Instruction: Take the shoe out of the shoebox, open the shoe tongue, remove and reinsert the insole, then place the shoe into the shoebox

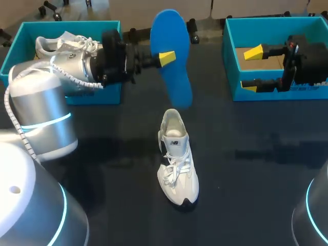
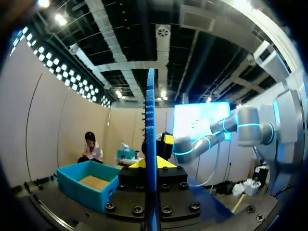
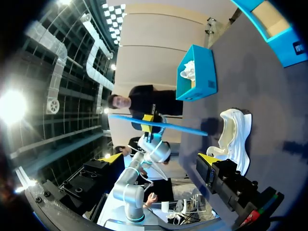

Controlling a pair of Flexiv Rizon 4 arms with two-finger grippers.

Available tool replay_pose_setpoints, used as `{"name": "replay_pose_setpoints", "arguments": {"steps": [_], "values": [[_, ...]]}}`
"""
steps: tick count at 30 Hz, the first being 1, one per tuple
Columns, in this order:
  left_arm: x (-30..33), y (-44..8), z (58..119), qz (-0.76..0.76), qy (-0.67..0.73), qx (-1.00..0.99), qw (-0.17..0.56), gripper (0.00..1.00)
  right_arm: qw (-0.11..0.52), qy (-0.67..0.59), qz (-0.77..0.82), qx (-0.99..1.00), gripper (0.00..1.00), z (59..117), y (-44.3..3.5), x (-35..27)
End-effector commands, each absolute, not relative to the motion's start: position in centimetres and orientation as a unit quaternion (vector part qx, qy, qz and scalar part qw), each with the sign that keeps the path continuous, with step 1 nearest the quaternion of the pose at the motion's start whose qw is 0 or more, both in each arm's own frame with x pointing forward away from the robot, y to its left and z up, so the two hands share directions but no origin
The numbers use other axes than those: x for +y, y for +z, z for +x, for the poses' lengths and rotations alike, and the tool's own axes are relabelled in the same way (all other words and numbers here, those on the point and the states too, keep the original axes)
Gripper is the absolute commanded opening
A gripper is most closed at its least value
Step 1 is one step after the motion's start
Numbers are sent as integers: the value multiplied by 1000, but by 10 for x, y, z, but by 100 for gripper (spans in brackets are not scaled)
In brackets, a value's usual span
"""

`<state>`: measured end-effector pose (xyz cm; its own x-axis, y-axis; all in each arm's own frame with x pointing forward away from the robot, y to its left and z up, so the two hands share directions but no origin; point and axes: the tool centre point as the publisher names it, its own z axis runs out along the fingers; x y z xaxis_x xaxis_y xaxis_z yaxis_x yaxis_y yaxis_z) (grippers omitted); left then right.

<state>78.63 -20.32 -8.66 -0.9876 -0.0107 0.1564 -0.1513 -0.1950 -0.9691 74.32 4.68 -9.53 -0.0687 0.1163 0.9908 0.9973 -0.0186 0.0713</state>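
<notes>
Above the white sneaker [image 1: 178, 156] standing on the dark tabletop [image 1: 102, 154], the left claw [image 1: 166, 58] pinches the blue insole [image 1: 171, 77] edge-on in the air, probably lined up for reinsertion. The right claw [image 1: 251, 70] hangs spread and empty over the teal shoebox [image 1: 277, 23].
</notes>
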Motion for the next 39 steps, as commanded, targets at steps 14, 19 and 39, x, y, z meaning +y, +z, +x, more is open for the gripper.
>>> {"name": "replay_pose_setpoints", "arguments": {"steps": [14, 19, 39], "values": [[-204, -77, 778, 294, 619, -684, 249, 0, 446, -492, -518, -540, 100, 742, -95, 47], [-206, -80, 775, 349, 589, -653, 324, 0, 446, -492, -518, -540, 100, 742, -95, 47], [-211, -115, 775, 421, 553, -551, 462, 0, 446, -492, -518, -540, 100, 742, -95, 47]]}}
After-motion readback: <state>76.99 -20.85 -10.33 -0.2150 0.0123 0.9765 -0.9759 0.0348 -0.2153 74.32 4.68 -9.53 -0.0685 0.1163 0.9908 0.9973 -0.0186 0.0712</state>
